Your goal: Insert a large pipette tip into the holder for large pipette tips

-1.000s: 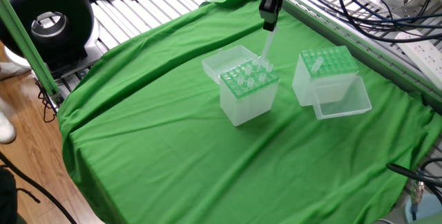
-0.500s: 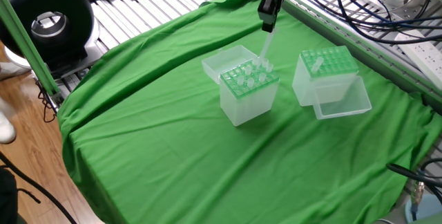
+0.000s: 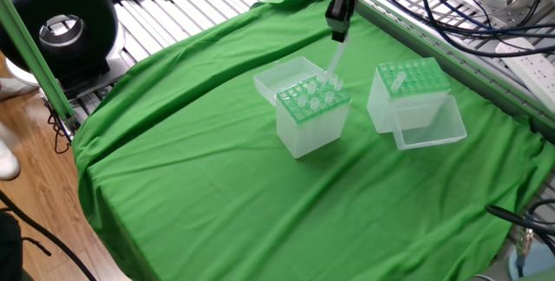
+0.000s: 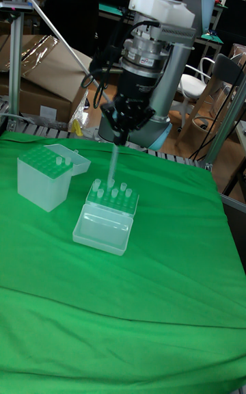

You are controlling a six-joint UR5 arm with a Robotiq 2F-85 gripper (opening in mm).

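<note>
Surface: green cloth (image 3: 217,168) draped over the table, with a slatted metal frame and cables behind it in the fixed view.
Far left: black round device (image 3: 59,22) at the table's edge, off the cloth.
Middle box: translucent tip box (image 3: 312,114) whose pale green top bristles with clear tips, its clear lid hinged open behind it; in the tall fixed view this box (image 4: 111,204) sits slightly left of centre with the lid lying toward the camera.
Gripper: gripper (image 3: 338,31) hangs above the back corner of the middle box, jaws closed on the top of the large pipette tip (image 3: 334,60).
Large pipette tip: hangs nearly upright from the fingers, its lower end down among the clear tips; seen as a pale rod (image 4: 113,165) in the tall fixed view.
Right box: holder for large pipette tips (image 3: 408,94), bright green grid top, clear lid open toward the front, standing apart from the middle box; two tips stand in its top.
</note>
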